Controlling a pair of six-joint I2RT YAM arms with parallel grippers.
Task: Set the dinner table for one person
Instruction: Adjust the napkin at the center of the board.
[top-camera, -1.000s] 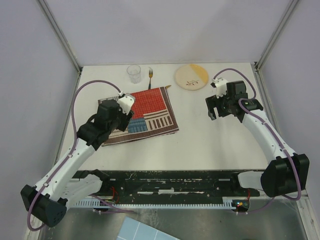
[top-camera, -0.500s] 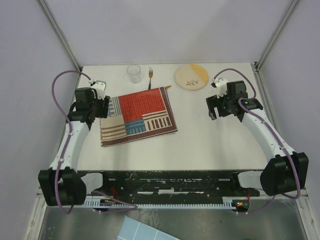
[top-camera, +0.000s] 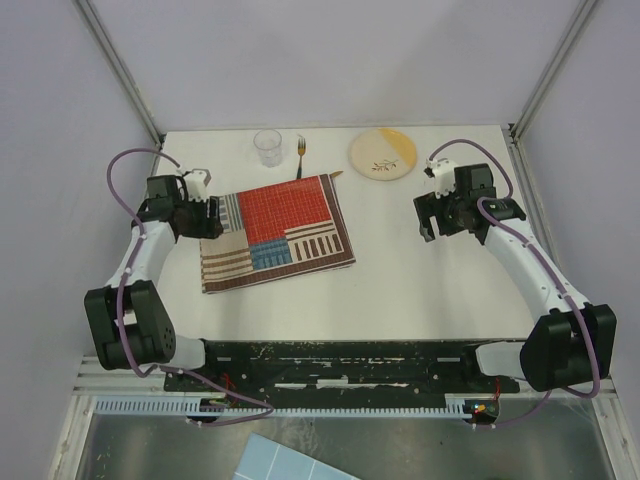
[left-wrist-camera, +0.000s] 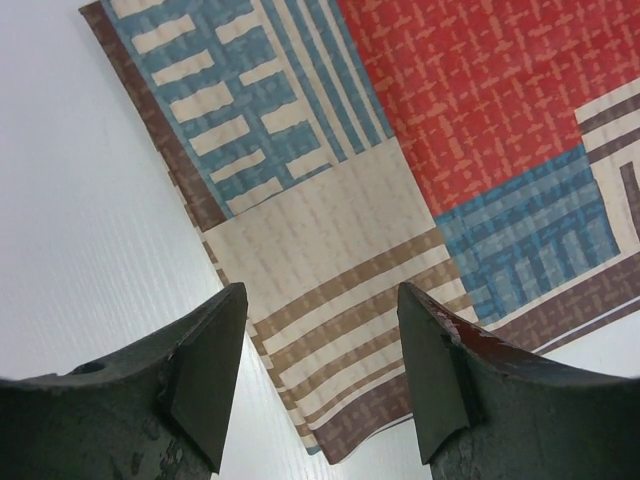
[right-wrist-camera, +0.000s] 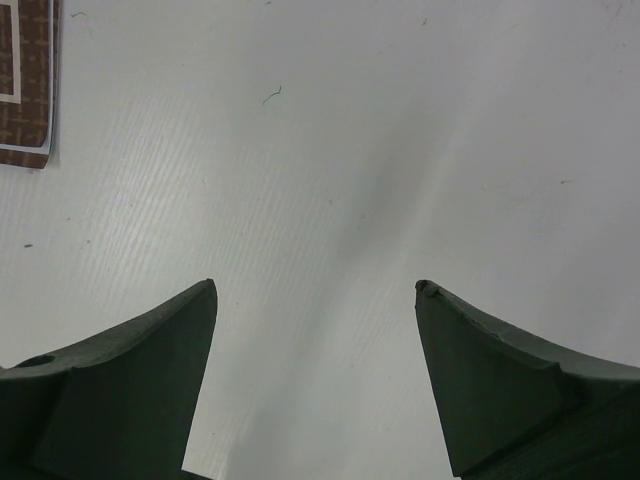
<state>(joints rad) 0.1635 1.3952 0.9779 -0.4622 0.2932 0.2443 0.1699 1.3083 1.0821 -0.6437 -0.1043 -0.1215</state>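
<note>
The dinner table (top-camera: 420, 280) is a white tabletop. A red, blue and beige striped placemat (top-camera: 278, 232) lies flat on its left half. A clear glass (top-camera: 267, 147), a fork (top-camera: 299, 155) and a yellow plate (top-camera: 382, 153) stand along the far edge. My left gripper (top-camera: 208, 218) is open and empty, low over the placemat's left edge; the left wrist view shows its gripper (left-wrist-camera: 320, 290) above the placemat (left-wrist-camera: 400, 180). My right gripper (top-camera: 427, 222) is open and empty over bare table right of the placemat, as the right wrist view (right-wrist-camera: 315, 285) shows.
Metal frame posts (top-camera: 125, 70) rise at the far corners and purple walls enclose the table. The fork's handle tip touches the placemat's far edge. A corner of the placemat (right-wrist-camera: 25, 80) shows at the top left of the right wrist view.
My left arm has swung back to the left, off the middle of the placemat to its left edge, leaving the mat lying flat. The right arm has hardly moved.
</note>
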